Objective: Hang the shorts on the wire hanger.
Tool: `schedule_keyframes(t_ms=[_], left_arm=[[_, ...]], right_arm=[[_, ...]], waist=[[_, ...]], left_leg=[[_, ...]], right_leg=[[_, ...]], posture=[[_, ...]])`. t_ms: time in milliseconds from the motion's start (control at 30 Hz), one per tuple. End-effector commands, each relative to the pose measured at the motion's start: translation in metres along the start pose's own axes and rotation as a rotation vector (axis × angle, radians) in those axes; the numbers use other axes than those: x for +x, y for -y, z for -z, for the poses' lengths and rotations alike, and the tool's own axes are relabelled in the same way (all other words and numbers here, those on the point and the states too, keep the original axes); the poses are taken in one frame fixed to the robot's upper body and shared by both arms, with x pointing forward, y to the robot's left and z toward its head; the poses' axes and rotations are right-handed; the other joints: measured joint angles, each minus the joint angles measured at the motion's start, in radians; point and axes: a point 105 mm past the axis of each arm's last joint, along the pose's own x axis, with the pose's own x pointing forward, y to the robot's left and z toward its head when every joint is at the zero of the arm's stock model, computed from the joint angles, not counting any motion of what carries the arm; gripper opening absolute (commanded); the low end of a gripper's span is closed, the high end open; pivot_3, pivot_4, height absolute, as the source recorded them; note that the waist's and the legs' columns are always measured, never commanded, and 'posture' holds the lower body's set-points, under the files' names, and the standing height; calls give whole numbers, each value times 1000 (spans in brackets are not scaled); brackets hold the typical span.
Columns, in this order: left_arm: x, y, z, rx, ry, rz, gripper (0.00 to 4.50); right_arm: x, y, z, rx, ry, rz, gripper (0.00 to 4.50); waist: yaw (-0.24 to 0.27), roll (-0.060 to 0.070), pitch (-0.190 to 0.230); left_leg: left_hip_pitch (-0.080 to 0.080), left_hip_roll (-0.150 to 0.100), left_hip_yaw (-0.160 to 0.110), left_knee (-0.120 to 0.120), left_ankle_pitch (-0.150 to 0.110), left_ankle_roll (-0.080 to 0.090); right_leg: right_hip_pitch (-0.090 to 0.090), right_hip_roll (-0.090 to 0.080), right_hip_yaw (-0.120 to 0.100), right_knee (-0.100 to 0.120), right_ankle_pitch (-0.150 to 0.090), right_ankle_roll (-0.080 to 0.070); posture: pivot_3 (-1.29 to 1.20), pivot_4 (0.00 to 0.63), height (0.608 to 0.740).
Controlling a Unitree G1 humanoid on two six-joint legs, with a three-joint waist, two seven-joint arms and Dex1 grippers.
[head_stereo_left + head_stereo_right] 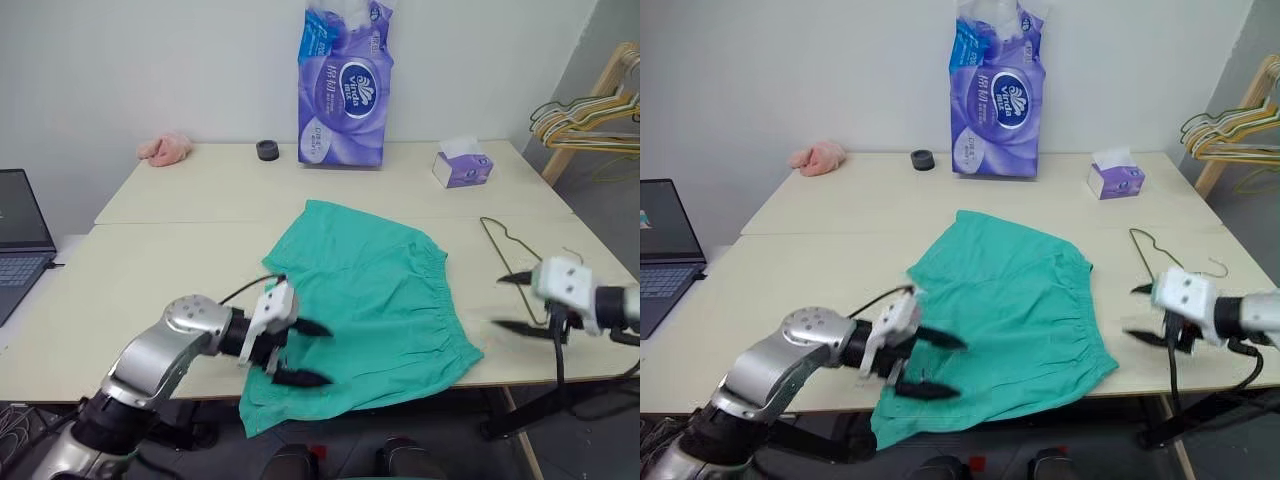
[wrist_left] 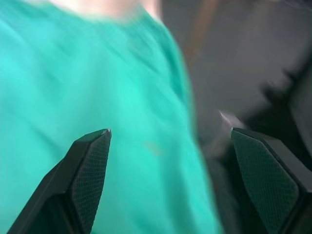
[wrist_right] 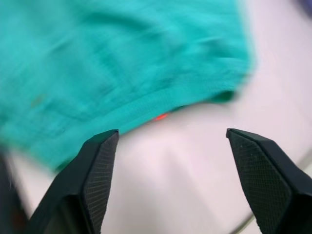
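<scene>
Two grippers hover with fingers spread wide and empty: the left gripper (image 1: 303, 353) over the near-left hem of the shorts (image 1: 375, 300), the right gripper (image 1: 513, 303) above bare table (image 1: 150, 290) past the shorts' right edge. Both arms reach inward from the table's near corners, the shorts lying flat between them with their near hem overhanging the front edge. The head views also show the wire hanger (image 1: 512, 250) flat beside the waistband, behind the right gripper.

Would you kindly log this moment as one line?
left gripper: open, over shorts | right gripper: open, empty | shorts: flat on table | hanger: on table, beside shorts
</scene>
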Motion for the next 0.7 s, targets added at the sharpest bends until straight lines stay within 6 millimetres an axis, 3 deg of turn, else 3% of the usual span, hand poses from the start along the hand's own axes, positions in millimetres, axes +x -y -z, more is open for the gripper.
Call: schedule_keyframes(t_ms=[33, 133, 267, 433, 700], left_arm=[[6, -26, -22, 69, 60, -187, 4142], [17, -37, -28, 186, 42, -268, 4142], [27, -32, -37, 203, 59, -229, 4142], [31, -27, -43, 235, 54, -183, 4142], [33, -25, -46, 257, 52, -161, 4142]], right_arm=[[-8, 38, 18, 237, 17, 330, 3747], [-11, 58, 48, 359, -77, 588, 3747], [-7, 66, 72, 509, -131, 672, 3747], [0, 69, 94, 540, -238, 676, 3747], [17, 48, 123, 729, -350, 562, 3747]], waist=[[0, 0, 0], [-4, 1, 0], [-7, 5, 1], [-21, 5, 1], [-29, 5, 1]], left_leg=[[0, 0, 0, 0, 0, 0], [-1, -1, 0, -1, 0, 0], [-1, -1, 2, -1, 0, 0], [-1, -1, 3, -1, 0, 0], [-1, -2, 3, -1, 0, 0]], right_leg=[[0, 0, 0, 0, 0, 0], [-1, 0, 1, 0, 2, -1], [-2, 0, 3, 0, 3, -4], [-2, 2, 3, 0, 2, -2], [-1, 3, 3, -1, 1, 0]], posture=[[-85, 61, 740], [-93, 62, 740], [-102, 63, 740], [-109, 62, 740], [-101, 63, 740]])
